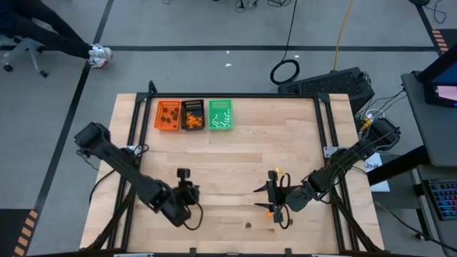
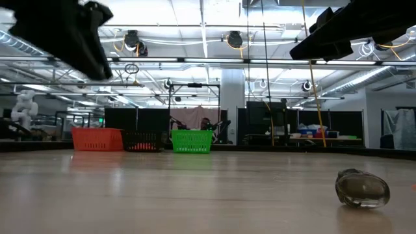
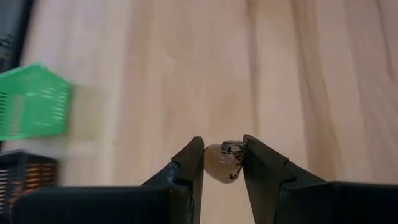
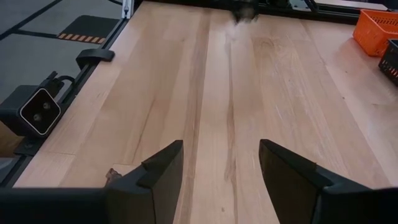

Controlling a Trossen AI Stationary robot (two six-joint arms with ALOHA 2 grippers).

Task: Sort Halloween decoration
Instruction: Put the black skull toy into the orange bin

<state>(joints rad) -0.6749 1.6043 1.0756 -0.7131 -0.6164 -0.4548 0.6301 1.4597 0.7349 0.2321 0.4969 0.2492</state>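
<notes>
High view: three small trays stand in a row at the table's far edge: an orange tray [image 1: 168,115] with dark brown blobs [image 1: 170,118] in it, a black tray [image 1: 193,115] with orange blobs [image 1: 193,120], and a green tray [image 1: 220,115] with thin white sticks [image 1: 221,118]. The left gripper [image 1: 184,180] is over the near left part of the wooden table [image 1: 235,160], well apart from the trays. The right gripper [image 1: 271,193] is over the near middle-right. One small dark trinket [image 1: 248,225] lies alone on the boards near the front edge, between the two arms.

Low view: the three trays show far off in the same row. A greyish-brown blob [image 2: 362,188] rests on the table close to the camera at right. Both arms hang overhead.

Left wrist view: the left gripper [image 3: 223,163] is pinching a pale brown trinket [image 3: 224,160] with dark markings between its fingertips, above bare boards. The green tray [image 3: 32,102] stands to one side.

Right wrist view: the right gripper [image 4: 221,163] has its fingers spread with nothing between them, above bare table. Corners of the orange tray [image 4: 377,29] and black tray [image 4: 391,55] show at the edge.
</notes>
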